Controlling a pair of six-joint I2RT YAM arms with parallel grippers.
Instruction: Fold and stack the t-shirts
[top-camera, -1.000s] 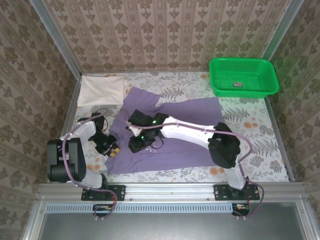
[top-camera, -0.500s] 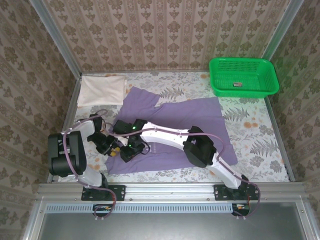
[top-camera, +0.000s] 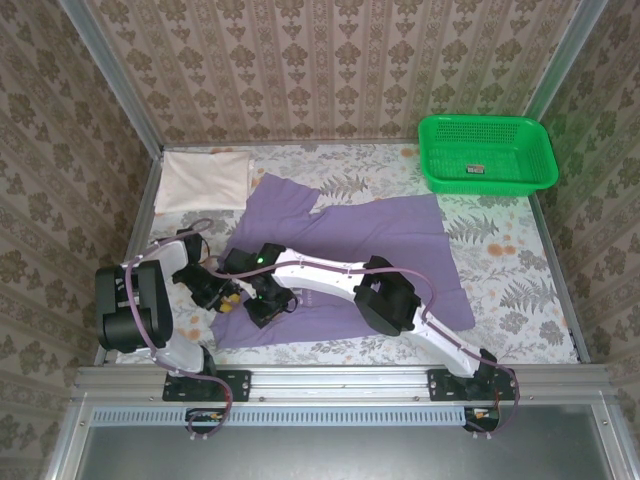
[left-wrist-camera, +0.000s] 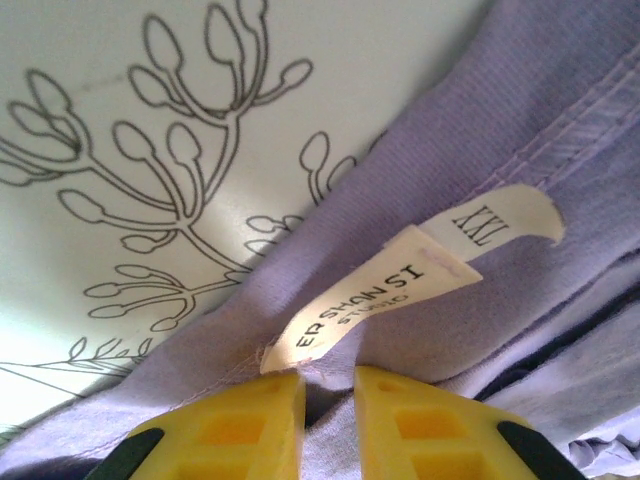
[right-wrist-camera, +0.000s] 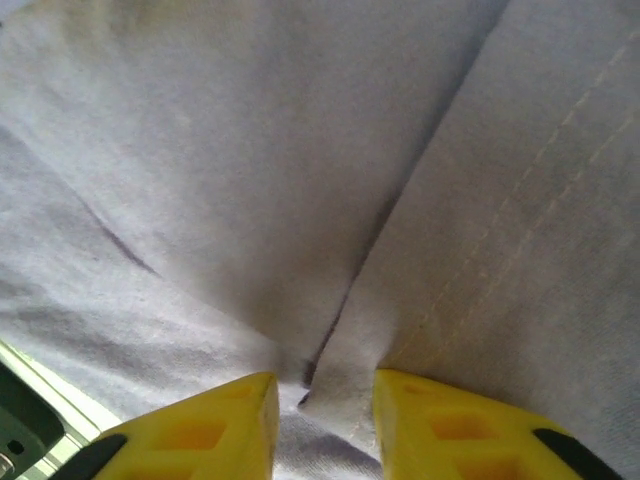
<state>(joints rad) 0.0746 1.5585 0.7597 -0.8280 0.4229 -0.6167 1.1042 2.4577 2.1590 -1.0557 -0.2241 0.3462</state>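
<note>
The flowered surface (top-camera: 500, 250) carries the purple shirt (top-camera: 380, 230), which lies spread out and not yet folded across its middle. The cream shirt (top-camera: 205, 180) lies folded flat in the far left corner, apart from the purple one, probably as the base of the stack. The green basket (top-camera: 500, 145) stands in the far right corner, out of the way.

The right arm reaches across the purple shirt and covers part of it. Its right tool (right-wrist-camera: 325, 385) is closing on a raised fold of the cloth. Just beside it, the left tool (left-wrist-camera: 330, 385) is part open at the collar under the neck label (left-wrist-camera: 375, 300), I think to lift this edge. The two tools are very near, so they could bump.
</note>
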